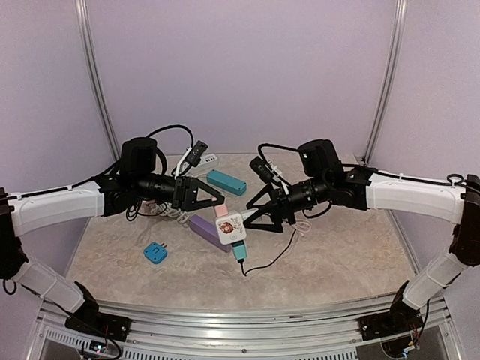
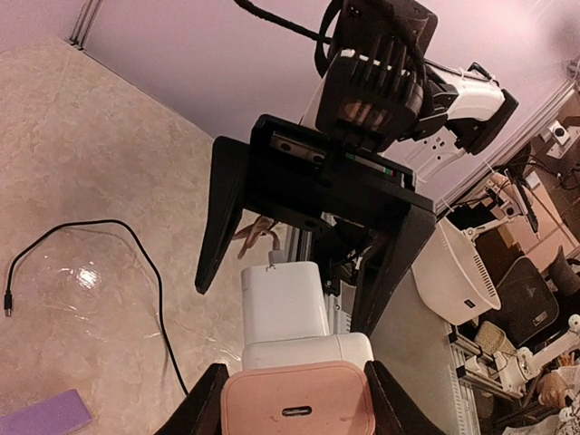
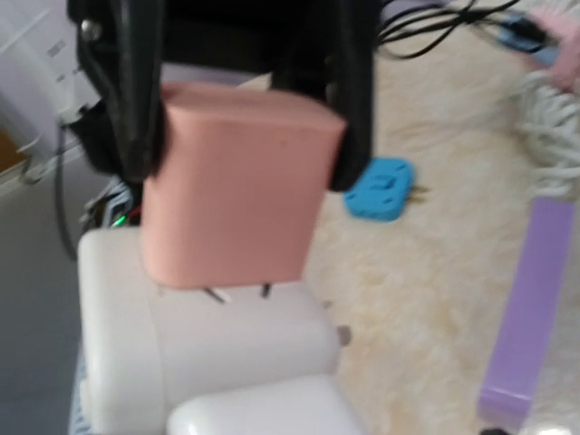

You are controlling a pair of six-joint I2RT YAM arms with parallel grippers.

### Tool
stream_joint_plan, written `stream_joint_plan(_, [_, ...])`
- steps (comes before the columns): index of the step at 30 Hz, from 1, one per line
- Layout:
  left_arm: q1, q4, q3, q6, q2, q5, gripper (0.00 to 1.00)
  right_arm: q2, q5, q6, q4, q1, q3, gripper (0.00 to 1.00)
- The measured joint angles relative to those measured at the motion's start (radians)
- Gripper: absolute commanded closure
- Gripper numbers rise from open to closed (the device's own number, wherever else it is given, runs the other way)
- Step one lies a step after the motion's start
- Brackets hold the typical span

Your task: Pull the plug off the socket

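Soft purple walls stand around a pale, stone-look surface. Just above its middle, the pink plug sits in the white socket. It is part way out, because two metal pins show between them. The left hand is clenched on the plug's sides. The right hand is spread wide around the socket with a gap on one side, so it is not squeezing it. I think the right hand should pinch the socket first. Then the left hand should pull straight back with no twisting, so the pins do not bend. Down on the surface lie a purple block, a blue plug and a black cord. The socket has a picture sticker, but I can read no words anywhere.
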Motion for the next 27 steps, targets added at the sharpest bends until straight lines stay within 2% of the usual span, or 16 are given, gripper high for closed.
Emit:
stream_joint_plan(11, [-0.029, -0.074, 0.058, 0.078, 0.034, 0.022, 1.00, 0.090, -0.178, -0.048, -0.083, 0.000, 0.099, 0.13])
stream_joint_plan(20, [-0.034, -0.072, 0.058, 0.087, 0.034, 0.019, 1.00, 0.115, -0.233, -0.026, -0.058, 0.000, 0.099, 0.15])
stream_joint_plan(27, [-0.038, -0.072, 0.058, 0.087, 0.034, 0.018, 1.00, 0.134, -0.255, -0.001, -0.026, 0.006, 0.099, 0.22])
